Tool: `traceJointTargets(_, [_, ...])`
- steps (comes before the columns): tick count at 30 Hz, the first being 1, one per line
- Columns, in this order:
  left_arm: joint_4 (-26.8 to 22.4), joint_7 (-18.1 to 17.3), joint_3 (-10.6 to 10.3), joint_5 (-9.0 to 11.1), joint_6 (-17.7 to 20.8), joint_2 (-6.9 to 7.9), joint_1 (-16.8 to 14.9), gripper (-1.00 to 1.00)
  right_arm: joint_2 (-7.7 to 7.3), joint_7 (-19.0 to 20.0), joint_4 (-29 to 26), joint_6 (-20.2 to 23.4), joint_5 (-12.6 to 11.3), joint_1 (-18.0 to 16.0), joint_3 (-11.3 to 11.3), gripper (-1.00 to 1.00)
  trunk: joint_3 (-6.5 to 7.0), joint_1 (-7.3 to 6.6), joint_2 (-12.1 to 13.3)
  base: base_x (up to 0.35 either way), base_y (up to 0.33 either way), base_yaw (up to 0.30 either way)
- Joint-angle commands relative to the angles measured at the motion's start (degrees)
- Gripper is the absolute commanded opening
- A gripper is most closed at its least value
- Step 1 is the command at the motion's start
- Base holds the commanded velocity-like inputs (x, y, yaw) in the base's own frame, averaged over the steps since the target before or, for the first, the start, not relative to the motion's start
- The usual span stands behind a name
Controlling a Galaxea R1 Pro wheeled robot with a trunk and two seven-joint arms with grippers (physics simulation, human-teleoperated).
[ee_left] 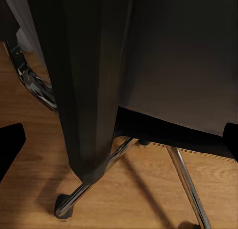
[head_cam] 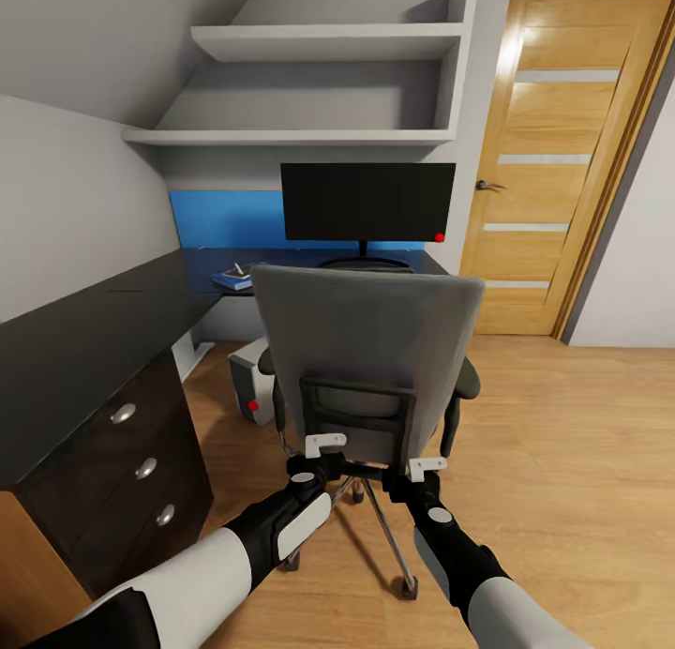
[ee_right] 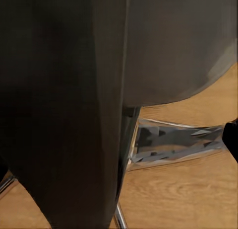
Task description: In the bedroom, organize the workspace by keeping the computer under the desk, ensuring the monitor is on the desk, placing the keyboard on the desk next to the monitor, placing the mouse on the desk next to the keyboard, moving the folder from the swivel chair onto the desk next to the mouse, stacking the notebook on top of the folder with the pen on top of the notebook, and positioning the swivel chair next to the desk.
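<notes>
Swivel chair [head_cam: 367, 349] stands on the wood floor [head_cam: 562, 461], back toward the camera, facing the black table [head_cam: 84, 349]. Left gripper [head_cam: 325, 446] and right gripper [head_cam: 427, 468] both sit at the chair's lower black back frame; whether their fingers are spread or pinching, cannot tell. Monitor [head_cam: 367, 202] on table; blue folder [head_cam: 232, 278] beside it. Computer [head_cam: 251, 380] under table. No legible writing.

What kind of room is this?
Most likely a home office corner of a bedroom: a black desk carrying a monitor, a swivel chair pulled up in front, wall shelves under a sloped ceiling, and a wooden door.
</notes>
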Motion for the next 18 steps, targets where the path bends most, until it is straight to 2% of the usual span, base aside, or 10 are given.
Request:
traceJointTargets(1, [-0.03,0.4,-0.24,0.01,0.23,0.0,-0.07,1.0,-0.03,-0.48,0.05,-0.07,0.17,-0.04,0.33,1.0,-0.06,0.0,-0.02,0.056,0.0,0.0])
traceJointTargets(8, [-0.03,0.4,-0.3,0.01,0.3,0.0,-0.07,1.0,-0.03,-0.48,0.05,-0.08,0.17,-0.04,0.27,1.0,-0.06,0.0,-0.02,0.036,0.0,0.0])
traceJointTargets(14, [-0.15,0.32,-0.38,0.01,0.32,0.0,-0.07,1.0,-0.07,-0.48,-0.01,-0.13,0.17,-0.04,0.23,1.0,-0.06,0.0,-0.02,0.218,0.0,0.0])
traceJointTargets(18, [-0.19,0.32,-0.4,0.03,0.37,0.0,-0.07,1.0,-0.11,-0.48,-0.04,-0.13,0.17,-0.04,0.17,1.0,-0.06,0.0,-0.02,0.093,0.0,0.0])
